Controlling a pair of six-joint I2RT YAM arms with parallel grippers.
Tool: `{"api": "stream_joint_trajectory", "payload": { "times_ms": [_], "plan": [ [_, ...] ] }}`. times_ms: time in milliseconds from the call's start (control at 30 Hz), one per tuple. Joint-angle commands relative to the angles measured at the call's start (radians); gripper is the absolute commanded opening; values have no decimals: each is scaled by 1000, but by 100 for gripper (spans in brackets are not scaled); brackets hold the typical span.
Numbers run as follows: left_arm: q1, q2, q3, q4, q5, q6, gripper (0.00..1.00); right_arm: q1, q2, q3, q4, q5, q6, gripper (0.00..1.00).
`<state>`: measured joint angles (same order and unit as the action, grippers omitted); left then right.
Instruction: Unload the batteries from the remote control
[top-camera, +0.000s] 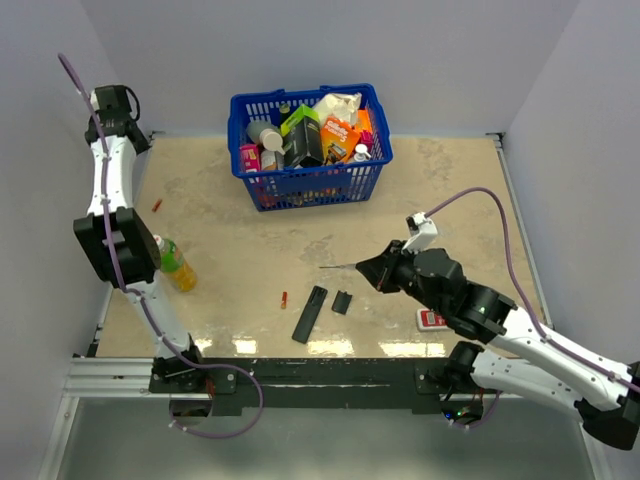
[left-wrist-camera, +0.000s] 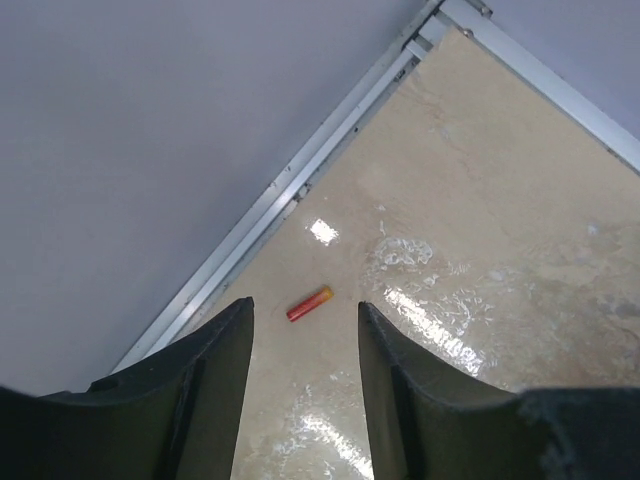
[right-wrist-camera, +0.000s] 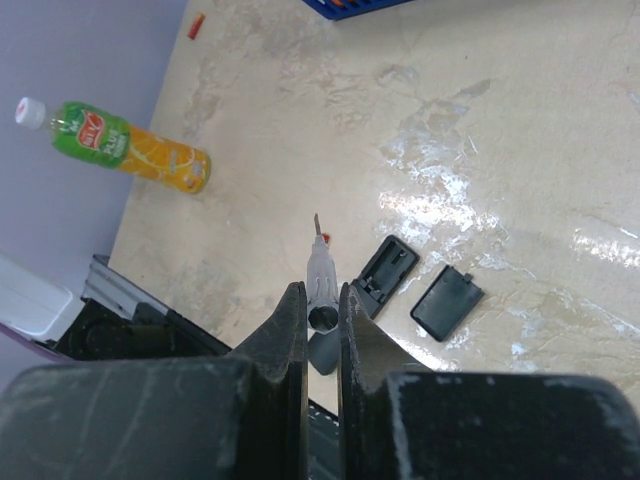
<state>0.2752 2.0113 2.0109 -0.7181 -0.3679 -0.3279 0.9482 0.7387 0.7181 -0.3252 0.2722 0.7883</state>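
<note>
Battery (left-wrist-camera: 309, 303) before left hand (left-wrist-camera: 302, 312); right hand (right-wrist-camera: 320, 292) grips tool (right-wrist-camera: 319, 268).

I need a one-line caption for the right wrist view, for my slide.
Right gripper shut on a thin pointed tool near the opened black remote control, its cover lying apart beside it.

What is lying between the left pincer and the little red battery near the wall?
Nothing visible. The red battery lies alone on the bare table, straight ahead of the left pincer, whose fingers stand open with empty space between them.
</note>
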Motion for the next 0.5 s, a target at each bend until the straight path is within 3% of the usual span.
{"api": "stream_joint_trajectory", "payload": {
  "times_ms": [0, 467],
  "plan": [
    [5, 49, 58, 26, 66, 33, 51, 1, 60, 81, 9, 27, -35, 0],
    [45, 233, 86, 86, 135, 12, 42, 1, 70, 147, -5, 48, -75, 0]
  ]
}}
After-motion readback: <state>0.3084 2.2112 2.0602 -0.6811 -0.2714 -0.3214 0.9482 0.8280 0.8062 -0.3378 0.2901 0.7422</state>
